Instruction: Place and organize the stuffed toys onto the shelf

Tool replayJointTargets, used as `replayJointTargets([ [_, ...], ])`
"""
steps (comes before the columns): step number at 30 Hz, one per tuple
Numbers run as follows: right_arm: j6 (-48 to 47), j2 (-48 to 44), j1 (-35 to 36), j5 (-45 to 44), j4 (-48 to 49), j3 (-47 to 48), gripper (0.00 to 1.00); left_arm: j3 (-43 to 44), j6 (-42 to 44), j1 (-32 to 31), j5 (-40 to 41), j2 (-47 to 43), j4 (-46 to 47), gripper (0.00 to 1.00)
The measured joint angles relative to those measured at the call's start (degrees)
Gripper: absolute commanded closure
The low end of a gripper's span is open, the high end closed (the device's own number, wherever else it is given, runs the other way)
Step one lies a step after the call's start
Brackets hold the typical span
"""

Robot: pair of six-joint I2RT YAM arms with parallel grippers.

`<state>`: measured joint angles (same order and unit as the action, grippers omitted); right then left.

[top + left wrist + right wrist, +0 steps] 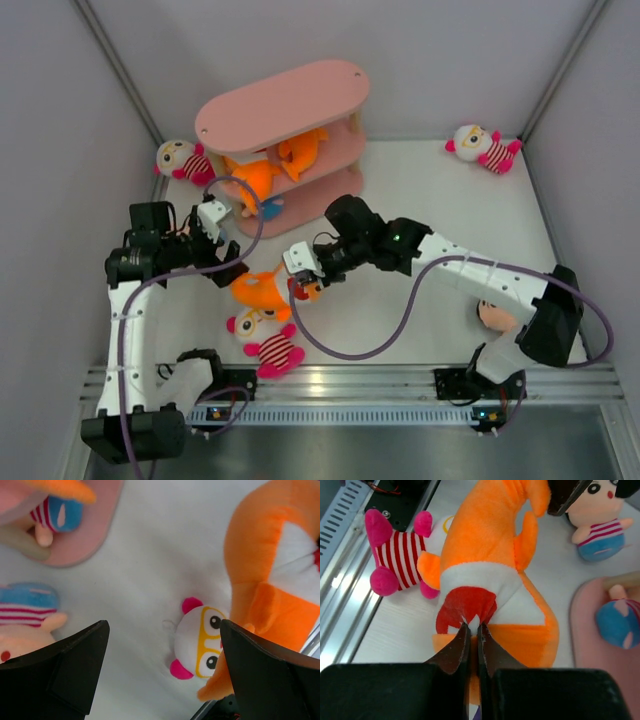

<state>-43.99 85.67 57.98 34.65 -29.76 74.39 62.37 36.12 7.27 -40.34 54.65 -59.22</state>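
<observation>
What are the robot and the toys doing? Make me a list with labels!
Shelf: pink three-tier oval shelf, two orange plush sharks under its top board
Right gripper: shut on the red mouth of a third orange plush shark on the white table
Left gripper: open, empty
Nearest doll: white-faced plush doll with yellow glasses, beside the gripped shark

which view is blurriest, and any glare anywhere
Left wrist is softest: the peach-faced doll and the pink shelf base at its left side are out of focus, the white-faced doll sharper. Right wrist: the orange shark is crisp, with glare on the metal rail. Top external: even light, faint shadows.
</observation>
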Motion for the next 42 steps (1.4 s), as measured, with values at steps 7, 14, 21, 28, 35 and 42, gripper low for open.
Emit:
replayJointTargets([
  [7, -13.05, 6.47, -0.02, -3.69, -10.8, 16.33, 1.0, 7.13, -1.25, -8.46, -6.08, -0.39, -1.22, 0.02],
  [14, -18.62, 7.76, -0.02, -6.97, -11.47, 16.9, 1.0, 9.22, -4.11, -13.51, -5.86, 2.84, -1.86, 0.02],
  [21, -22.51, 7.74, -0.02, -6.99, -10.56, 16.92, 1.0, 8.55, -6.25, -22.29, -1.07, 11.39, -2.1, 0.02],
  [28, -23.74, 7.28, -0.02, -6.93, -10.99, 17.68, 0.99, 8.61, -6.05, -25.53, 2.36, 10.43, -1.77, 1.0],
  [35, -17.49, 1.62, -0.42, -8.11, 2.32, 10.14, 0.5, 12.74, -9.55, -25.81, 6.32, 8.33, -2.21, 1.0],
  [42, -2.69, -9.22, -0.39, -14.95, 23.5, 3.48, 0.14, 28.0, -18.1, -25.35, 12.17, 8.26, -2.43, 1.0],
])
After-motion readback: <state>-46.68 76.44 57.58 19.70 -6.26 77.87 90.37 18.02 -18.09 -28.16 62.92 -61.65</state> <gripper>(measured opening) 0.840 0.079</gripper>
